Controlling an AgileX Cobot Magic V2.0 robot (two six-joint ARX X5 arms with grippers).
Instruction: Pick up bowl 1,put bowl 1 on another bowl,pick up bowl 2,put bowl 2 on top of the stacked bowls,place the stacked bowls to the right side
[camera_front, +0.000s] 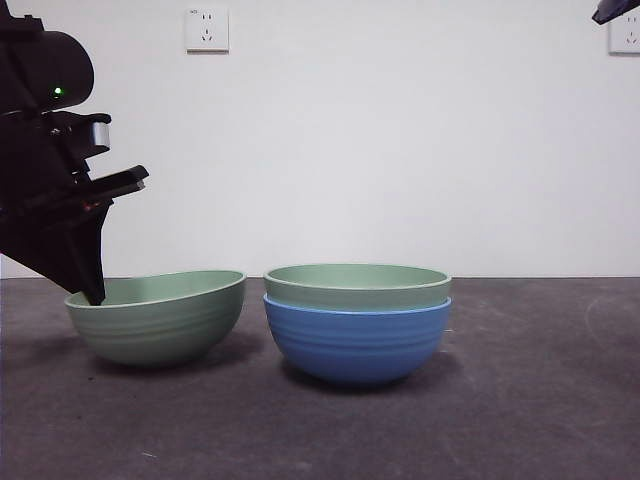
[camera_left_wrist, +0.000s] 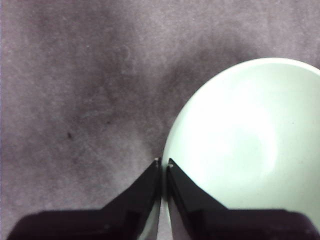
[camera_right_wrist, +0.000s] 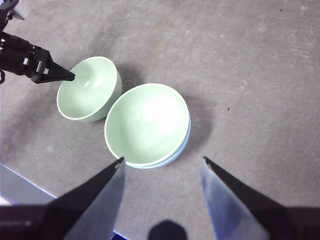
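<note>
Front view: bowl 2 (camera_front: 158, 316) pinched at its rim and tipped on the counter (camera_front: 520, 400).

Bowl 2 leans with its gripped side lower, just beside the blue bowl (camera_front: 357, 340), which carries bowl 1 (camera_front: 357, 285) nested inside, only its rim band showing. The left gripper (camera_left_wrist: 163, 162) has its jaws pressed nearly together on bowl 2's rim, seemingly one jaw inside and one outside, though the wrist picture is blurred. The right gripper (camera_right_wrist: 162, 162) hangs above the pair, jaws half open, touching nothing.
</note>
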